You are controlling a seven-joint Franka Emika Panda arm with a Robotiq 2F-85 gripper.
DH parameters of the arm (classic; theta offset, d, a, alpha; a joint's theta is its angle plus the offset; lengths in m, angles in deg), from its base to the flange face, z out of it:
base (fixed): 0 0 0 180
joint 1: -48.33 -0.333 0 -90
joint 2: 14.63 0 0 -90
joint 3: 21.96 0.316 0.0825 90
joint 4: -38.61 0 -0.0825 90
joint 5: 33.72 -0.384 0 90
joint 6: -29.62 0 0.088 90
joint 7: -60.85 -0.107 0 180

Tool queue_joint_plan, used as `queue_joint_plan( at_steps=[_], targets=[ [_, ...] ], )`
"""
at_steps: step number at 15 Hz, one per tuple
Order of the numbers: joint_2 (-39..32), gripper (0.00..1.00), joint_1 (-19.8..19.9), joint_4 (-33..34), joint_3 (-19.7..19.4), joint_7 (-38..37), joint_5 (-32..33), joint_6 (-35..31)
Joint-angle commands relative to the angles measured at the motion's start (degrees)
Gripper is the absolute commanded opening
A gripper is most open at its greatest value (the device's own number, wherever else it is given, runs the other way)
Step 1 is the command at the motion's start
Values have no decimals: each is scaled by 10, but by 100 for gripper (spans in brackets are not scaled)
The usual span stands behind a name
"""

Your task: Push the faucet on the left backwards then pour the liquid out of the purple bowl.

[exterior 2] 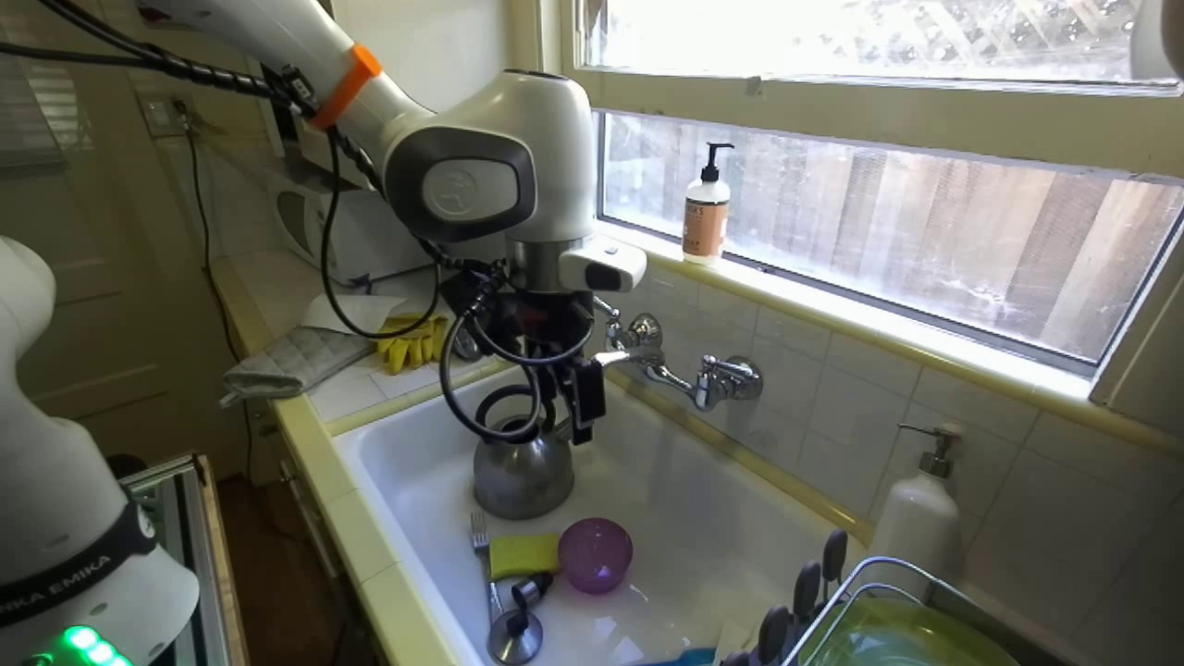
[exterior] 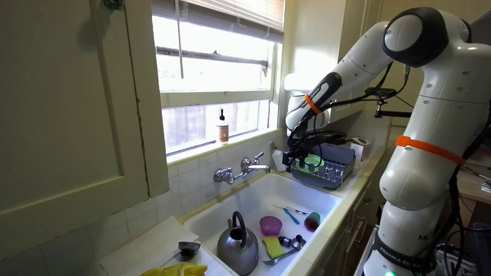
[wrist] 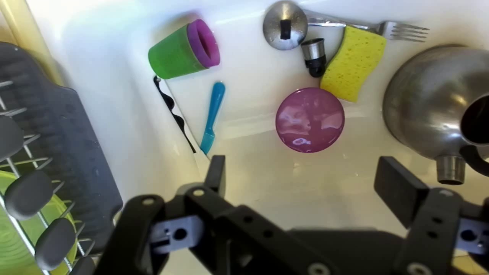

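Over the white sink (exterior: 291,195), the gripper (wrist: 303,172) hangs with its jaws wide apart and holds nothing, near the silver faucet (exterior: 253,168), which is fixed on the tiled wall (exterior: 193,182); whether they touch, I cannot tell. The purple bowl (wrist: 310,120) stands lower, in the sink, just beside the yellow sponge (wrist: 353,63) and between the grey kettle (wrist: 431,103) and the blue utensil (wrist: 214,114). Its inside shines as if liquid reaches near to the rim, so I judge that the pouring is not yet done; about the pushing I cannot be sure. If the faucet is the next step, as I suppose, the widely spread fingers (wrist: 399,191) may be the first trouble: one tip could slide off the smooth metal, or part of it could enter the gap and be caught there. A push in a wrong direction might also start the water or strain it at the wall. Later, when the bowl is gripped, a small bump would probably spill it before it is lifted, and the smooth plastic, if wet, could slip out of a shallow grip. A careless move toward the kettle could also knock it against the bowl.
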Motion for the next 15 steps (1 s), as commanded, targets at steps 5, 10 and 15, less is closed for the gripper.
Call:
queue_joint_plan(
  at_steps=[5, 10, 15],
  targets=[
    [-50, 100, 44, -36, -66, 179, -41, -134],
    [-106, 100, 47, -16, -71, 388, -276, -181],
    [-125, 100, 48, 0, -58, 462, -366, -167]
  ],
)
